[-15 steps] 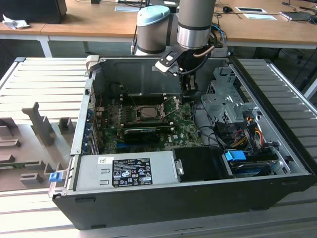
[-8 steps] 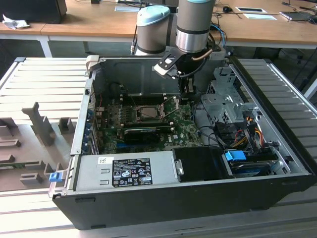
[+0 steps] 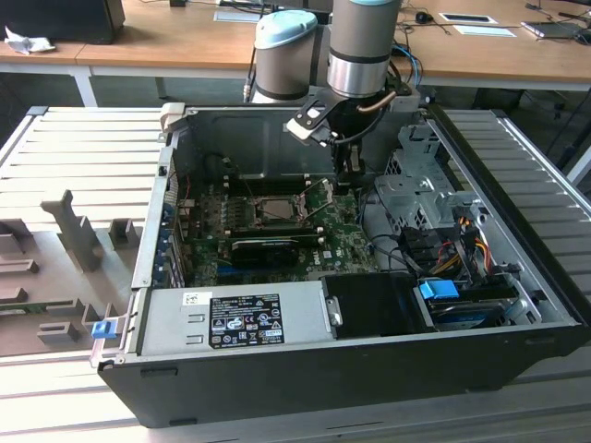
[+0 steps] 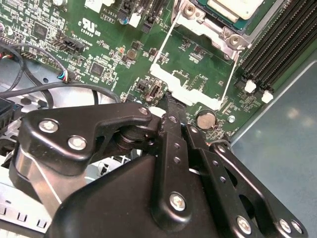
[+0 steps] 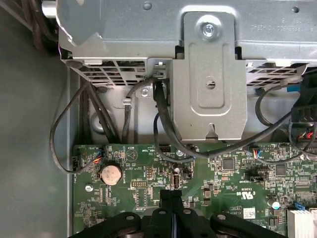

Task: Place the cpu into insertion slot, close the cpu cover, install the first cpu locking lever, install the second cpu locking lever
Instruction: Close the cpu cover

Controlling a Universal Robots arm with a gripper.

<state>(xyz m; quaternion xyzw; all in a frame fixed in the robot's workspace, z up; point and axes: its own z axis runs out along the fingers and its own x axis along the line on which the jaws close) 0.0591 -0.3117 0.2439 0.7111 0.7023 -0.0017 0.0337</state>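
The cpu [image 4: 233, 7] lies with its silvery top up in the insertion slot [image 4: 198, 25] on the green motherboard; in the exterior view the cpu [image 3: 274, 210] is mid-board. The cpu cover [image 4: 185, 84] stands swung open on the side of the socket nearest the gripper. Two thin locking levers [image 4: 162, 47] [image 4: 233, 74] are raised beside it. My gripper [image 4: 168, 101] [image 5: 171, 193] is shut with nothing between its fingers. It hovers just above the board, a short way off the open cover's edge, and to the exterior view's right of the socket, where the gripper [image 3: 349, 175] hangs inside the case.
A coin cell [image 5: 110, 173] sits on the board close to the fingertips. Black memory slots [image 4: 282, 44] flank the socket. A metal drive cage [image 5: 208, 74] with black cables [image 5: 163, 119] stands just ahead. A long black card [image 3: 272, 247] and the power supply [image 3: 235, 318] lie nearer the case front.
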